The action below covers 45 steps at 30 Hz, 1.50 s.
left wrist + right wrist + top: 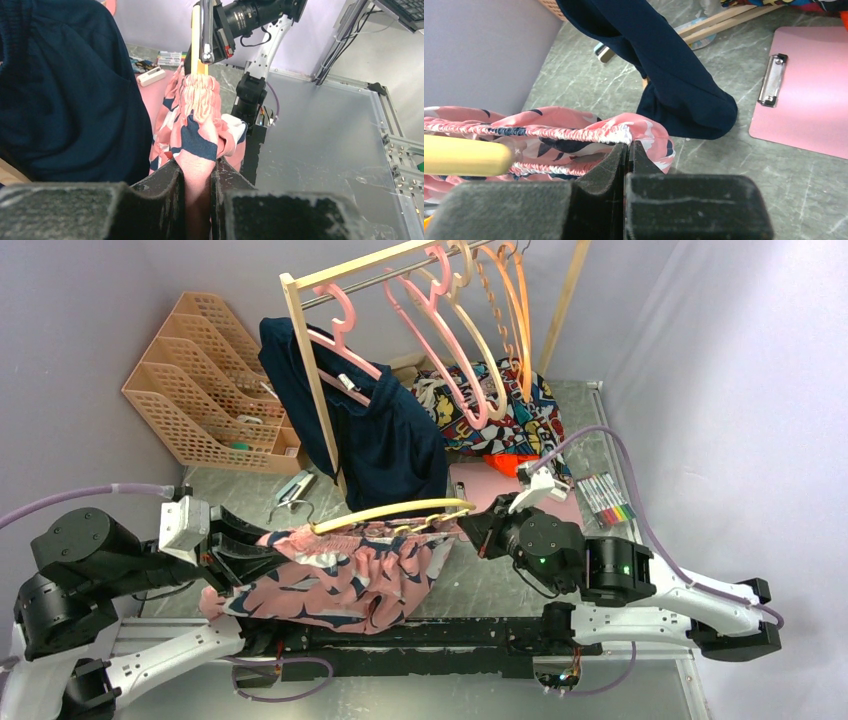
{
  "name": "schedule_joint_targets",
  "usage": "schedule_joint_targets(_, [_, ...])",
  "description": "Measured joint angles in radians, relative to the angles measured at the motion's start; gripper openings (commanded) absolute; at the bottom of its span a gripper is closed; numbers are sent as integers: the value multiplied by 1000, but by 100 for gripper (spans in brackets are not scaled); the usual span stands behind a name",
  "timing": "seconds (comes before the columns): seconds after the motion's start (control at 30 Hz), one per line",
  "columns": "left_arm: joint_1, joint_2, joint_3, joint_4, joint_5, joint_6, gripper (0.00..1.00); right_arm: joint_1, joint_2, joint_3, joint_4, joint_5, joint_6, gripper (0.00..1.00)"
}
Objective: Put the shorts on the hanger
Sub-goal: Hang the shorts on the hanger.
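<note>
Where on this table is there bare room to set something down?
Bare table lies between the shorts and the right arm, and a smaller patch between the file organizer and the left arm. Crowded at the back: navy garment, cartoon cloth, pink clipboard, markers.

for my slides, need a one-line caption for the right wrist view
Right jaws pinched shut on the shorts at the waistband, the hanger tip alongside, navy garment draped behind

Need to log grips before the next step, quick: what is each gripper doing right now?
Left gripper: closed, holding the shorts.
Right gripper: closed, apparently pinching the shorts' gathered top edge.
</note>
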Motion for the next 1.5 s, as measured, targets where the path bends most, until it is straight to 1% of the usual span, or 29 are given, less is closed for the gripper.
schedule_joint_targets(0.43, [0, -30, 0, -101, -40, -10, 7, 0, -18, 55, -86, 28, 11, 0])
schedule_joint_targets(0.63, [0, -31, 0, -117, -66, -14, 7, 0, -15, 79, -121, 29, 11, 0])
schedule_joint_targets(0.87, [0, -18, -8, -152, -93, -14, 7, 4, 8, 172, -208, 47, 6, 0])
schedule_joint_targets(1.1, [0, -13, -51, -140, -61, -14, 7, 4, 21, 246, -266, 75, -26, 0])
schedule_joint_targets(1.3, [0, -13, -62, -122, -15, -19, 7, 4, 47, 246, -267, 81, -52, 0])
schedule_joint_targets(1.5, [0, -5, -63, -118, -13, -24, 7, 3, 60, 254, -261, 74, -90, 0])
